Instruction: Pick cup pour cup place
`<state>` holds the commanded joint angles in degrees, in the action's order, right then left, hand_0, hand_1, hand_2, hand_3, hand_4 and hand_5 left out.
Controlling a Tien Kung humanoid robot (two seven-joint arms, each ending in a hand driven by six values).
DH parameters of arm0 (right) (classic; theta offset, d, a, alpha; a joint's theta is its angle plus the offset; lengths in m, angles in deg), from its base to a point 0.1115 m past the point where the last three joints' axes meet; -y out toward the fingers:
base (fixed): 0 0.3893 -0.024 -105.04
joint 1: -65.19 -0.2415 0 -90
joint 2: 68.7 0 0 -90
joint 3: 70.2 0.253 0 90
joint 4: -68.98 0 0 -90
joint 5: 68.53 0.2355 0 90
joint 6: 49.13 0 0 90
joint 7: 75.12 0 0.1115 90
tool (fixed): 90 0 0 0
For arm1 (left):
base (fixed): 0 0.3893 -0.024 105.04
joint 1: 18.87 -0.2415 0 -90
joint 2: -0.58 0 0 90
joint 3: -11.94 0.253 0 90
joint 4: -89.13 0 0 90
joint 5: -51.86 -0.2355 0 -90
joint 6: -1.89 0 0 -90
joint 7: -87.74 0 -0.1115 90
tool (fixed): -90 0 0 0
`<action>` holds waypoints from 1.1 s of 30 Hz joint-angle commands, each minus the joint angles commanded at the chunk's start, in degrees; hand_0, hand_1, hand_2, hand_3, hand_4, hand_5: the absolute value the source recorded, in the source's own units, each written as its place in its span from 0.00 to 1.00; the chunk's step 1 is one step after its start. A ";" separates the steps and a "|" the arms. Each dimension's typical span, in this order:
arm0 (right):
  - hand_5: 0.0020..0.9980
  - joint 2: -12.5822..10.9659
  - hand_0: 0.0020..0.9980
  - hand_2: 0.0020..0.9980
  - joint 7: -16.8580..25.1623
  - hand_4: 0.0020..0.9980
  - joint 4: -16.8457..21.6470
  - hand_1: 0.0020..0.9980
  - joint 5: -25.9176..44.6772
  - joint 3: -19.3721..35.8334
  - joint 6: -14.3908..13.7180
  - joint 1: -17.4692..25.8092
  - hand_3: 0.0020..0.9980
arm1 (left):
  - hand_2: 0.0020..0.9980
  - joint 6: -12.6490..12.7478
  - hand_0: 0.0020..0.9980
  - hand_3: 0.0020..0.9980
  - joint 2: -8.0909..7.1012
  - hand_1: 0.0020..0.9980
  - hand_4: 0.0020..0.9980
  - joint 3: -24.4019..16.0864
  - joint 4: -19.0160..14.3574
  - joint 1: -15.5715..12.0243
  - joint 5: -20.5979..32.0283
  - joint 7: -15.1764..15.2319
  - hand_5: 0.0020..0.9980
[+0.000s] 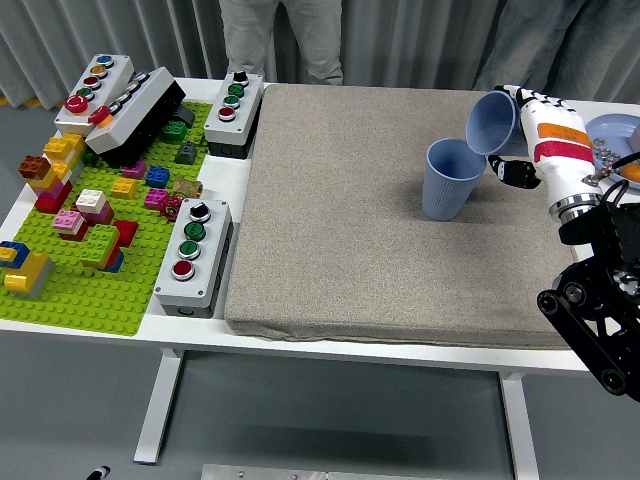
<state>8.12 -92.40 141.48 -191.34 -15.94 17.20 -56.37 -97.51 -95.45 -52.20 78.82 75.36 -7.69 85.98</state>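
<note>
Head view.

Right hand (pixel 520 135): enters from the right edge, white and orange forearm, fingers wrapped around the tilted cup (pixel 494 123). Holding it clear of the mat (pixel 390 210).

Tilted cup: blue, in the hand's grasp, just left of the palm. Long axis lies steeply tipped, near horizontal; mouth points down and to the left, toward the upright cup (pixel 450 178); base points up and right, into the hand. Its lower rim sits just above and beside the other cup's rim; whether they touch cannot be told.

Upright cup: blue, standing on the mat, mouth up, long axis vertical. Below and to the left of the hand, just beside the fingers (pixel 512 172).

Mat: grey-brown, covers the table (pixel 300 335) under and left of the hand.

Plate (pixel 615 135): blue, behind the wrist at the right edge, holding small pieces; partly hidden.

Button boxes (pixel 195 255): well left of the hand, along the mat's left edge.

Brick plate (pixel 95 270): green, far left, with coloured bricks.

Person (pixel 280 35): legs only, beyond the far edge, well left of the hand.
</note>
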 joint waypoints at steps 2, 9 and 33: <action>0.22 -0.05 0.84 0.65 -0.23 0.82 0.17 0.73 -0.11 -0.14 -0.02 -0.07 0.73 | 0.88 0.03 0.84 0.81 0.01 0.81 0.64 -0.05 0.00 0.06 -0.01 0.01 1.00; 0.22 -0.12 0.84 0.65 -1.18 0.82 0.42 0.73 -1.25 -0.03 0.65 -0.23 0.73 | 0.88 0.05 0.84 0.81 -0.03 0.81 0.64 -0.14 0.00 0.18 -0.05 0.02 1.00; 0.22 -0.69 0.85 0.65 -3.72 0.83 1.09 0.73 -3.60 -1.45 2.17 -0.91 0.72 | 0.88 0.06 0.84 0.81 -0.15 0.81 0.64 -0.43 0.00 0.09 -0.24 -0.06 1.00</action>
<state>7.43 -96.13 142.57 -194.94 -17.39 19.37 -57.29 -97.44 -95.60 -52.63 78.82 75.44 -7.94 85.92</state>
